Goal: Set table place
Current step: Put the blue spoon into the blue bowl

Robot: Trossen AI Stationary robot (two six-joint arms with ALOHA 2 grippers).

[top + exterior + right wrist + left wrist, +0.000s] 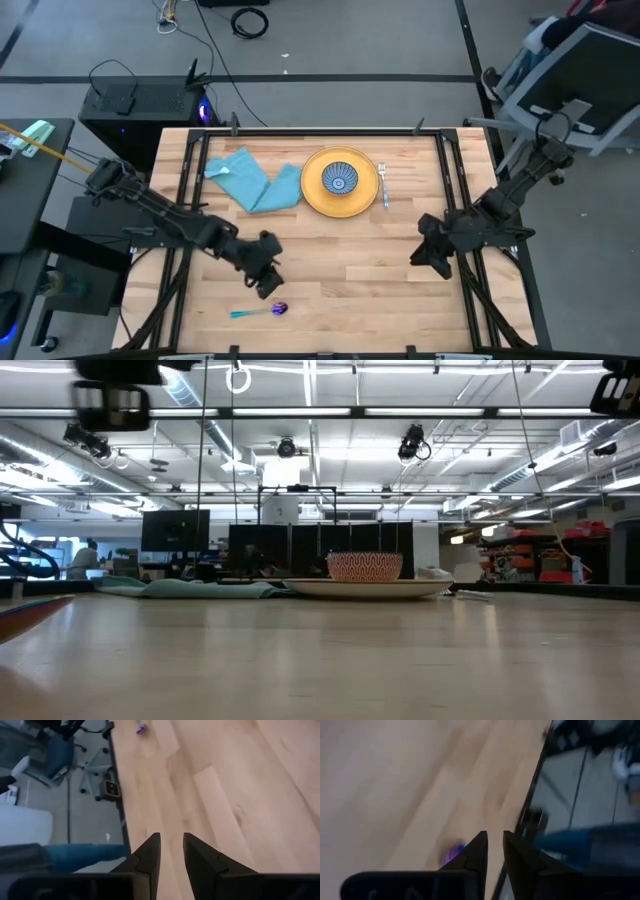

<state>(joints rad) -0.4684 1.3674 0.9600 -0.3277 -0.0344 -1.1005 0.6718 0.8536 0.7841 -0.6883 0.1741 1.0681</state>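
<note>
The table [340, 270], a light wood butcher-block top edged by black rails, is carrying the place setting along its far edge. The yellow plate [312, 190] is sitting near the middle of that far edge with the blue patterned bowl [340, 180] resting on it. The fork [383, 183] is lying just beside the plate on the side toward the right arm, and the light blue napkin [250, 180] is lying crumpled against the plate's other side, reaching toward the far left corner. The spoon [262, 311] is lying apart from the rest near the near edge, toward the left corner, its purple head pointing toward the middle of the tabletop.

The left gripper [268, 283] is hanging just beyond the spoon, its jaws nearly together with a thin gap and holding nothing. The right gripper [425, 256] is waiting over the right edge, its jaws likewise a narrow slit apart and empty.

Around the table, grey floor marked with dark tape lines is showing, with a black case and cables past the far left corner and an office chair past the far right corner. The low view is showing an open workshop hall with ceiling strip lights and dark monitors. No readable writing is showing.
</note>
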